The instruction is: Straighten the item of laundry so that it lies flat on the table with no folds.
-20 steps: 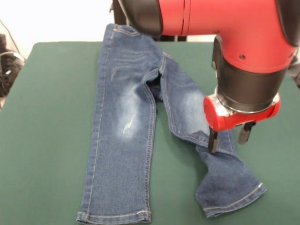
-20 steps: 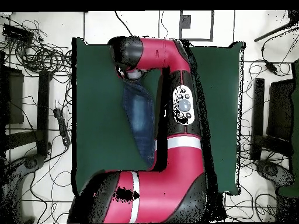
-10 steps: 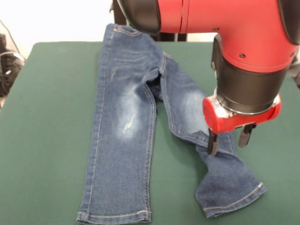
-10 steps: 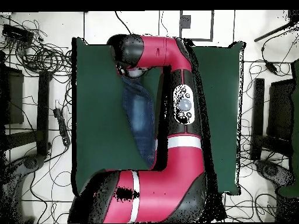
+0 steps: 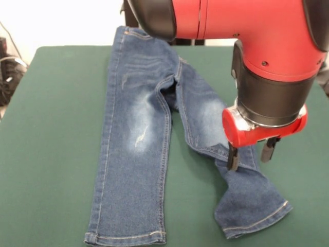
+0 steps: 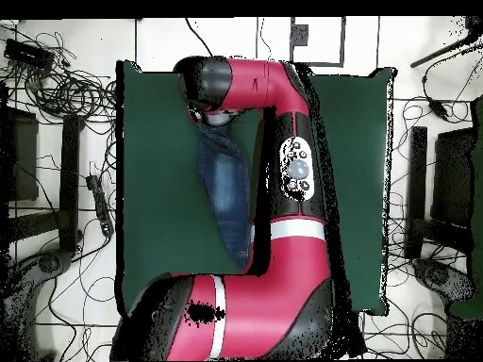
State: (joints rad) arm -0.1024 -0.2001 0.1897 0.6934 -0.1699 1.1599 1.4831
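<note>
The blue denim jeans (image 5: 139,128) lie on the dark green table (image 5: 51,154), waistband at the far edge. The picture-left leg lies straight and flat. The picture-right leg is kinked below the knee, with a fold where it turns (image 5: 241,170). My gripper (image 5: 250,154) hangs open right over that kink, its picture-left fingertip (image 5: 233,163) over the cloth and the other finger off the leg's right edge. Nothing is held. In the overhead view only part of the jeans (image 6: 226,189) shows beside the arm (image 6: 297,170); the gripper is hidden under the arm's end.
The red arm spans the table (image 6: 151,189) from its base at the bottom. Cables (image 6: 57,85) lie on the floor at the left. Dark stands (image 6: 453,179) are at the right of the table.
My gripper has stayed in place over the kinked leg. The jeans have not moved.
</note>
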